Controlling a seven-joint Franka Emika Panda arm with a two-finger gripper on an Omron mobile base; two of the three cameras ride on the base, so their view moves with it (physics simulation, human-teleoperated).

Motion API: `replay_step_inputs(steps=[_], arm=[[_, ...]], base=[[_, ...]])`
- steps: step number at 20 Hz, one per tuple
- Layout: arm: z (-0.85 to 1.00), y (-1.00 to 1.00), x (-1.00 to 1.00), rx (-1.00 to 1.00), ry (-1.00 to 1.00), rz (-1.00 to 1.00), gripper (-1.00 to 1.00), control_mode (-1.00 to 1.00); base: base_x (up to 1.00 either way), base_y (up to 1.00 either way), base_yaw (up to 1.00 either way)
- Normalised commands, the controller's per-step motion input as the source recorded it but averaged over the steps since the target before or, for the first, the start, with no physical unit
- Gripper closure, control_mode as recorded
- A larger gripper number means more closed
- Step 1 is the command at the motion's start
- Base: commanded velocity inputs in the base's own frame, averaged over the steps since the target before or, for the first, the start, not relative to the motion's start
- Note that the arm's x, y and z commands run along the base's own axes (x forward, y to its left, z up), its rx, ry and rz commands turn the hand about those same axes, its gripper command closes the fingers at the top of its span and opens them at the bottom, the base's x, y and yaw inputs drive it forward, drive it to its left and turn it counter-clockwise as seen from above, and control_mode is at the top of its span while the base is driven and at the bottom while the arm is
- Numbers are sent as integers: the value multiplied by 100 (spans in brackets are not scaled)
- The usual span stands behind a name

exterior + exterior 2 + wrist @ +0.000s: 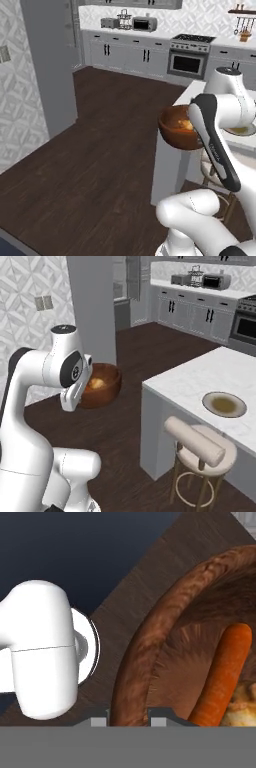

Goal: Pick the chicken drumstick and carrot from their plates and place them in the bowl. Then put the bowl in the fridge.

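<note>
In the left base view the bowl [177, 128] hangs in the air off the island counter's [187, 95] edge, over the dark floor, carried by the arm, something yellowish inside. In the right base view the olive-grey plate [224, 404] lies bare on the counter, so loading looks done, and the grey fridge [92, 303] stands beyond the bowl [101, 385], not yet reached. In the hand view the gripper [129, 718] pinches the bowl's rim [145, 657], with the carrot [222, 672] and chicken drumstick [244, 704] inside.
</note>
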Motion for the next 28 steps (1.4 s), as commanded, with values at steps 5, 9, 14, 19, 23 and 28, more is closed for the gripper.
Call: replay_step_inputs(steps=[5,9,14,19,23,28], arm=[[0,0,0,0,0,0,100,100],[0,0,0,0,0,0,100,100],[0,0,0,0,0,0,100,100],[0,0,0,0,0,0,100,100],[0,0,0,0,0,0,100,100],[0,0,0,0,0,0,100,100]], base=[[100,100,-16],[100,100,-21],[100,100,-27],[100,100,-37],[87,97,-55],[76,88,-61]])
